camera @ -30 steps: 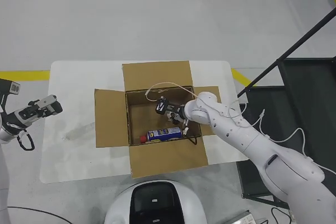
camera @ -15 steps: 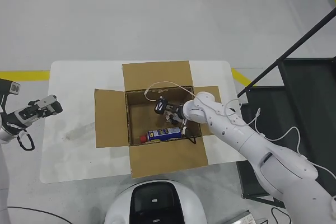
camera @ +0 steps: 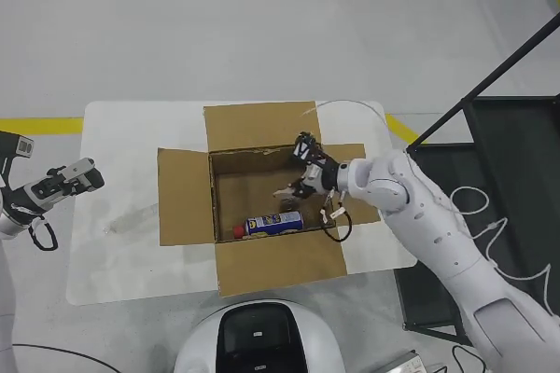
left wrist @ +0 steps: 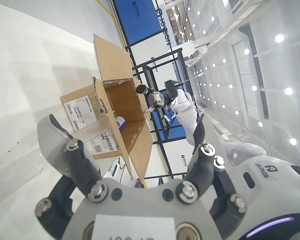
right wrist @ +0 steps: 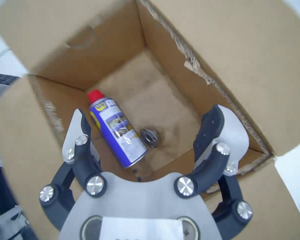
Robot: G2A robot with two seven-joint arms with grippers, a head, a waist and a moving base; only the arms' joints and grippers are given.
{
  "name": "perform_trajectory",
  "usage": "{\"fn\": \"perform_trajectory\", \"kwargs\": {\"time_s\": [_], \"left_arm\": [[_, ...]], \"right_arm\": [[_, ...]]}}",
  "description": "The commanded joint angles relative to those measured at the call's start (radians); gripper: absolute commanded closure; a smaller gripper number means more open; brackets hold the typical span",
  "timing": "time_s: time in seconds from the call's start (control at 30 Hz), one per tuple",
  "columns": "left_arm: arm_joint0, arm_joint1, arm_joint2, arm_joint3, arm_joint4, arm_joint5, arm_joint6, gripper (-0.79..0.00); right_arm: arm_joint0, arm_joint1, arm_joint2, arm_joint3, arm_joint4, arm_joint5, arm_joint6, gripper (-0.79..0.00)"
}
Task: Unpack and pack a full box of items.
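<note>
The white bench (camera: 131,140) carries an open cardboard box (camera: 182,196) near its middle. All four flaps of the box are folded outward, and shipping labels are stuck to the side wall that faces the left arm.

The right hand (right wrist: 146,113) hangs over the box opening, close to the wall on the robot's right, and points down into the box. Its two fingers are spread wide apart and there is nothing between them.

The left hand (camera: 91,177) is at the bench's left edge, well apart from the box, and faces toward it. Its fingers are also spread wide and it holds nothing.

A blue and yellow spray can (right wrist: 117,131) with a red cap lies on its side on the box floor, along the wall nearest the robot. The cap end points toward the robot's left.

A small round metal disc (right wrist: 149,138) with a hole in its middle lies on the box floor just beside the can, close to its base end.
</note>
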Motion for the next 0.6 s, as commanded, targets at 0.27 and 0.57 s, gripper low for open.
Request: {"fn": "perform_trajectory", "kwargs": {"time_s": [0.27,0.57], "left_arm": [[0.000,0.000,0.000,0.000,0.000,0.000,0.000,-0.785],[0.000,0.000,0.000,0.000,0.000,0.000,0.000,-0.785]], "right_arm": [[-0.429,0.076,0.473,-0.196,-0.025,0.063,-0.068,-0.785],[-0.529,0.085,0.621,-0.067,-0.070,0.192,-0.127,-0.785]]}}
